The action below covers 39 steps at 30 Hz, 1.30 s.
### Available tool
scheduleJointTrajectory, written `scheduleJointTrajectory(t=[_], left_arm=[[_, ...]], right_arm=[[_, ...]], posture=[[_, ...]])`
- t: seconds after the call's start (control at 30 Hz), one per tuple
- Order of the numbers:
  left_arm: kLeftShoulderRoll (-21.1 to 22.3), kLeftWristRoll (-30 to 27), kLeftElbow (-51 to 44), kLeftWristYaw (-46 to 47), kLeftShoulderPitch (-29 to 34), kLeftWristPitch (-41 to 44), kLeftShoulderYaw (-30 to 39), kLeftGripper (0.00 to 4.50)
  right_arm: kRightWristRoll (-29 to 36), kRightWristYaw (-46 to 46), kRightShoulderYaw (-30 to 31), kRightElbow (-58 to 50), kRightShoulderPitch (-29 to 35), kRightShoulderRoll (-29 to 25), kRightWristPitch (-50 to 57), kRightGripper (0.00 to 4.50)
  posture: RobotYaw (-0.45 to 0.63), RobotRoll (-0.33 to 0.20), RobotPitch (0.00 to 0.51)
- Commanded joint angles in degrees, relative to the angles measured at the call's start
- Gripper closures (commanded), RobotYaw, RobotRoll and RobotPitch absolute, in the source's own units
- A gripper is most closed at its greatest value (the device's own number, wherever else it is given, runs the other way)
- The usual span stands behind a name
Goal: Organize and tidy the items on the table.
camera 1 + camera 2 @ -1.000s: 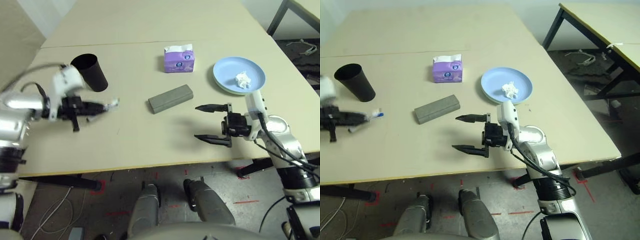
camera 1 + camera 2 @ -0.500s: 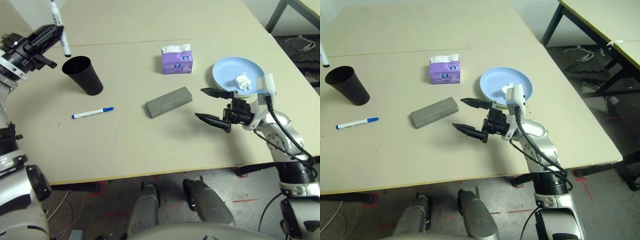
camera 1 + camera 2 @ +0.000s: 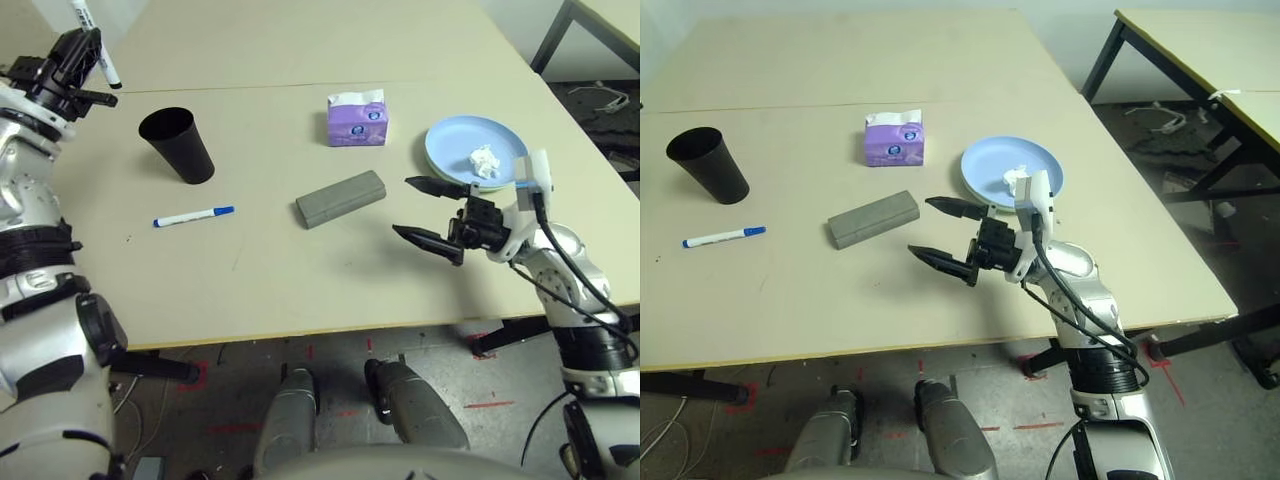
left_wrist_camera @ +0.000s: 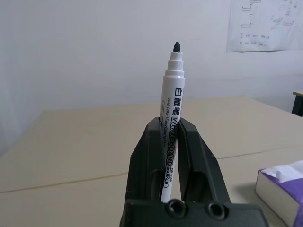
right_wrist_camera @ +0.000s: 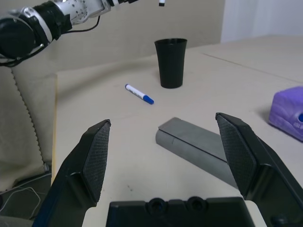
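Observation:
My left gripper is raised over the table's far left corner, shut on a white marker with a bare black nib, up and to the left of the black cup. The blue-capped marker lies in front of the cup. My right gripper hovers open, just right of the grey glasses case. The purple tissue pack stands behind the case. A white tissue wad rests on the blue plate, which has a greenish rim under it. The sunglasses are out of view.
The pale beige table has a thin seam across its far part. Its front edge runs close below my right gripper. A second table stands off to the right with cables on the floor beneath.
My left gripper lifted the uncapped marker off the table, held it above the cup, then moved it left of the cup. My right gripper rose slightly toward the case and stayed open.

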Motion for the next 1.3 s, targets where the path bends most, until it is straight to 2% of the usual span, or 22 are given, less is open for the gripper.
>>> scheduleJointTrajectory(t=[0.03,0.33,0.4,0.5,0.77,0.97,1.07,1.23,1.3], left_arm=[[-1.0,1.6,3.5,0.4,-1.0,-2.7,-1.0,4.25],[-1.6,2.6,5.8,2.5,2.3,-6.3,-0.9,4.25],[-2.0,2.1,5.5,2.8,3.3,-6.9,-0.4,3.51],[-2.7,0.4,4.4,2.3,4.6,-8.2,0.8,2.76],[-2.4,-2.1,-0.4,1.5,6.8,-7.0,2.3,0.01],[-1.3,-3.6,-5.1,0.9,6.9,-4.4,3.1,0.01],[-0.8,-6.8,-10.0,-3.1,7.6,0.8,2.8,0.01],[5.0,-11.1,-21.9,-16.1,12.5,14.6,-1.7,0.01],[9.6,-10.3,-27.7,-22.4,16.4,19.3,-6.0,0.01]], right_arm=[[-0.1,-0.4,-0.3,-1.6,1.1,-0.7,0.7,0.00],[-0.1,-0.4,-0.2,-2.3,1.4,-1.4,1.2,0.00],[0.0,-0.4,-0.1,-2.6,1.3,-1.6,1.6,0.00],[0.1,-0.3,-0.1,-2.8,1.1,-1.7,2.1,0.00],[0.4,-0.3,-0.2,-3.5,0.2,-2.0,3.3,0.00],[0.1,-0.1,0.2,-3.0,0.0,-1.7,3.2,0.00],[0.0,-0.1,0.3,-2.9,0.1,-1.6,3.1,0.00],[-0.3,0.2,0.3,-2.6,0.7,-1.7,2.8,0.00],[-0.3,0.2,0.3,-2.9,1.0,-1.7,2.9,0.00]], posture=[[-0.17,0.000,0.200],[-0.17,0.000,0.211],[-0.16,0.000,0.213],[-0.16,0.000,0.214],[-0.16,0.000,0.213],[-0.15,0.000,0.214],[-0.15,0.000,0.215],[-0.15,0.000,0.216],[-0.14,0.000,0.217]])
